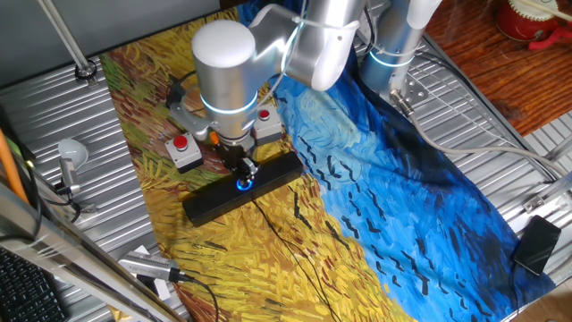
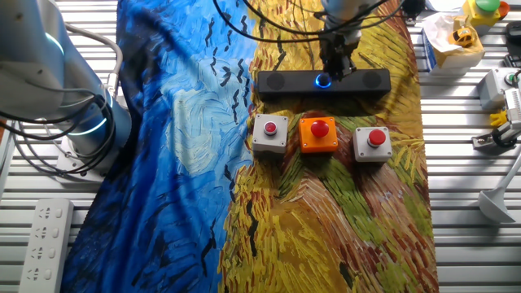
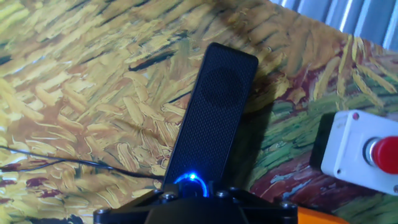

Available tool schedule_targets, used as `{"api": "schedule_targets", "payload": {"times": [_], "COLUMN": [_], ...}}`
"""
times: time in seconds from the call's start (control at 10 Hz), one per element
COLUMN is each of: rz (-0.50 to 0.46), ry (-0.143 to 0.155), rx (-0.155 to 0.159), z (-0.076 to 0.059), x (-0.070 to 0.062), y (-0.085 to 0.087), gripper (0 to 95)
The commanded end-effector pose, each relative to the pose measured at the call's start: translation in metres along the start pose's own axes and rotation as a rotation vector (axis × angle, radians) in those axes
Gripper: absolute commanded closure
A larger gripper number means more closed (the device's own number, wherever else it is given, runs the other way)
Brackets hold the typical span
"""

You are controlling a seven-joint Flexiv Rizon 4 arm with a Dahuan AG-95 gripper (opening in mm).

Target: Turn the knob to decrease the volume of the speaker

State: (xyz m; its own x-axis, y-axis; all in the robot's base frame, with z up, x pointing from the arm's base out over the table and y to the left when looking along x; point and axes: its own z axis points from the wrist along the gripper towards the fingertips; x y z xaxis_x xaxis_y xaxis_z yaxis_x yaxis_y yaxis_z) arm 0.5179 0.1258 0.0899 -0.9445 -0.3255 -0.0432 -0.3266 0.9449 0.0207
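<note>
Positioned directly over the middle of the speaker (image 2: 323, 82), the claw (image 1: 244, 173) is lowered onto the knob (image 2: 324, 80), whose blue ring is seen glowing just beneath the fingertips. Whether the fingers are closed on the knob or only standing around it cannot be told: in both fixed views the tips are too small and dark, and in the hand view the claw body hides all but the upper arc of the ring.

Under the claw, the speaker is laid flat on the painted cloth (image 2: 187, 163) that covers the table (image 2: 488, 244), extending well to either side of the claw. A thin cable is seen running away from the speaker across the cloth. Just beside the speaker, three button boxes are set in a row: two grey boxes (image 2: 270, 133) with red caps and an orange box (image 2: 318, 134) between them.

The knob is judged to be small, rigid and smooth, so some slip under the fingers is to be expected; it is best taken by its round side wall, with the fingers on opposite sides, and turned about its own axis. The speaker is judged light and may swivel on the soft cloth if the turning is done with side force.
</note>
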Motion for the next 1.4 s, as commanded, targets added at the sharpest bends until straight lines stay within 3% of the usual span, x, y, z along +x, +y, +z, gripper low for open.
{"api": "schedule_targets", "payload": {"times": [0.1,0.3,0.7,0.8,1.0,1.2,1.4], "rz": [-0.07,-0.111,-0.208,-0.258,-0.297,-0.312,-0.291], "ry": [0.013,0.013,0.024,0.024,0.024,0.04,0.033], "rx": [0.012,0.009,0.002,0.0,-0.002,-0.007,-0.01], "z": [-0.003,-0.01,-0.028,-0.03,-0.033,-0.033,-0.033], "x": [0.001,0.007,0.03,0.039,0.048,0.05,0.05], "y": [-0.001,-0.01,-0.051,-0.077,-0.099,-0.1,-0.1], "gripper": [95.0,95.0,95.0,95.0,95.0,95.0,95.0]}}
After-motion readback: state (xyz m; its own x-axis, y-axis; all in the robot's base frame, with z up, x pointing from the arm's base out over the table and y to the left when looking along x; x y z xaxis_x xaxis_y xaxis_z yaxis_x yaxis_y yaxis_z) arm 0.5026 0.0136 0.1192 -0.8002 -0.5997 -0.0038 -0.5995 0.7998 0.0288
